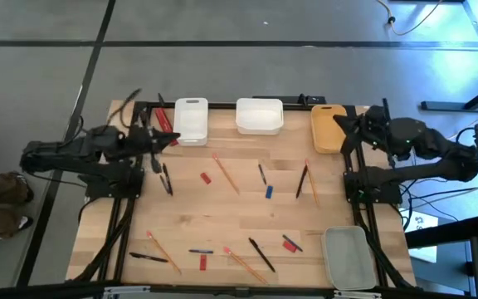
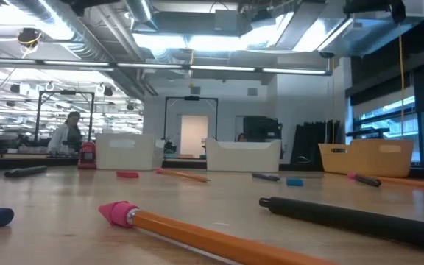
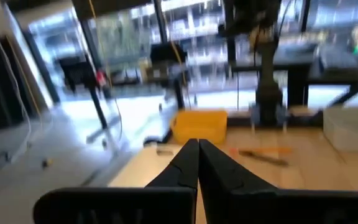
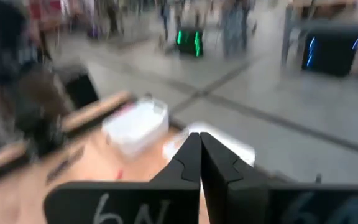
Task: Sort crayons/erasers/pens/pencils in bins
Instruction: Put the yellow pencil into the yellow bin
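Left gripper (image 3: 197,163) closed, empty, right gripper (image 4: 200,155) likewise, bins (image 1: 260,116) apparently empty, pencils (image 1: 226,174) on table (image 1: 247,220)

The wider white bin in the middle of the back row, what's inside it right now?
From above, the wider white bin shows only a bare white floor, nothing inside. In the low view its front wall hides the interior, so that view cannot confirm it.

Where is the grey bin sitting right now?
In the high view the grey bin sits at the table's near right corner, below the right arm's base, with a red eraser and a black pen to its left.
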